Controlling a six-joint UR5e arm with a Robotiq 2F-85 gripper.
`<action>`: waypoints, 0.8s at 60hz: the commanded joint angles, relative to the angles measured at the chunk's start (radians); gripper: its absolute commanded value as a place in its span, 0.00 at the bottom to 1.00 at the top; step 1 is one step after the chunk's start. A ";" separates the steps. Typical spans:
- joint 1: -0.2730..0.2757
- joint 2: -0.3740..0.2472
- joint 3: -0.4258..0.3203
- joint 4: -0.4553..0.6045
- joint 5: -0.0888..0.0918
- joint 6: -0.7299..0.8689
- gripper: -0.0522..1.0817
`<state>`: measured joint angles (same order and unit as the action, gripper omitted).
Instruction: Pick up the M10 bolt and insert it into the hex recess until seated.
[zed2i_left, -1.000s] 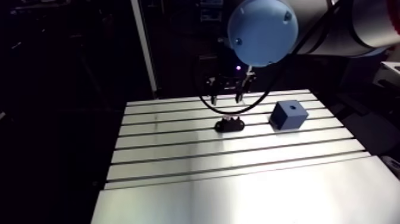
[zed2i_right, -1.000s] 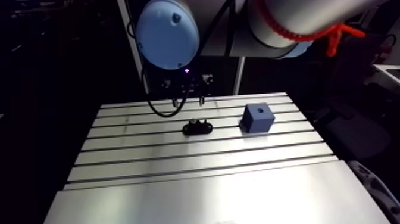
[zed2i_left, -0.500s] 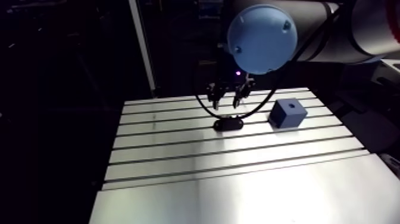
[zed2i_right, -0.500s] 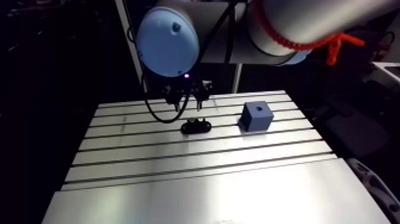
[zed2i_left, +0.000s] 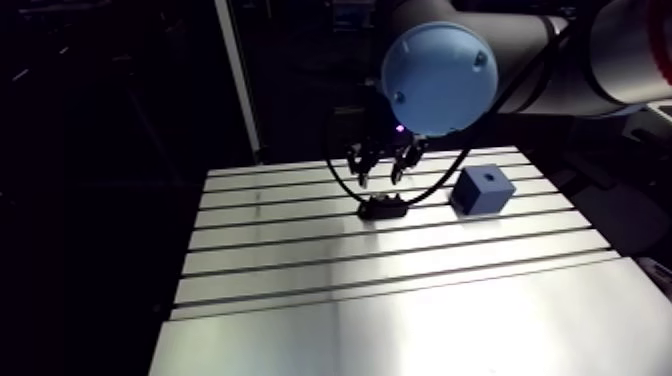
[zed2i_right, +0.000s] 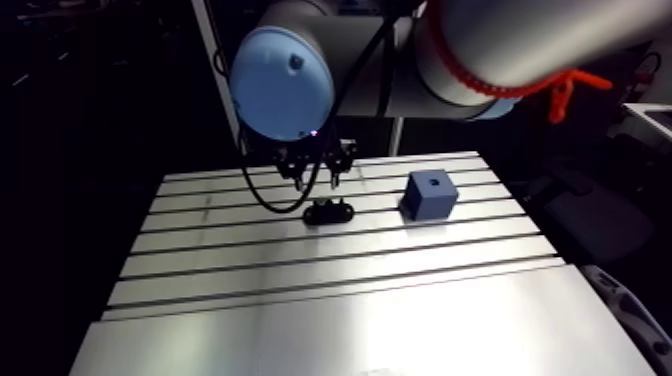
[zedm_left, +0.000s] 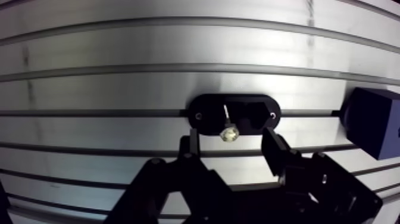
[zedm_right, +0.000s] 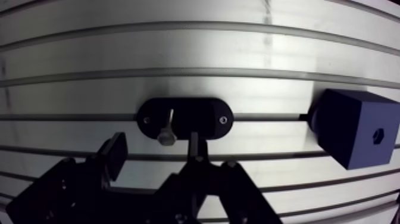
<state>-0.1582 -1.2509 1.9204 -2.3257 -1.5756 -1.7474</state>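
Pick-up step: gripper (zedm_left: 232, 142) open, M10 bolt (zedm_left: 228, 132) between its fingers in black holder (zedm_left: 205, 114); next, likely descend and close.

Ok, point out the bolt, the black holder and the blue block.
bolt (zedm_left: 229, 134), wrist view, on its hex head.
black holder (zedm_left: 208, 107), wrist view, on its bare end beside the bolt.
blue block (zedm_right: 357, 128), wrist view, on the face with the hole.
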 joint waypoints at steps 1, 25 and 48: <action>0.000 0.000 0.007 -0.007 -0.001 0.001 0.38; 0.000 0.012 0.013 -0.027 0.001 -0.001 0.39; 0.000 0.017 0.015 -0.042 -0.005 -0.001 0.39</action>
<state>-0.1581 -1.2375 1.9346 -2.3627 -1.5783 -1.7490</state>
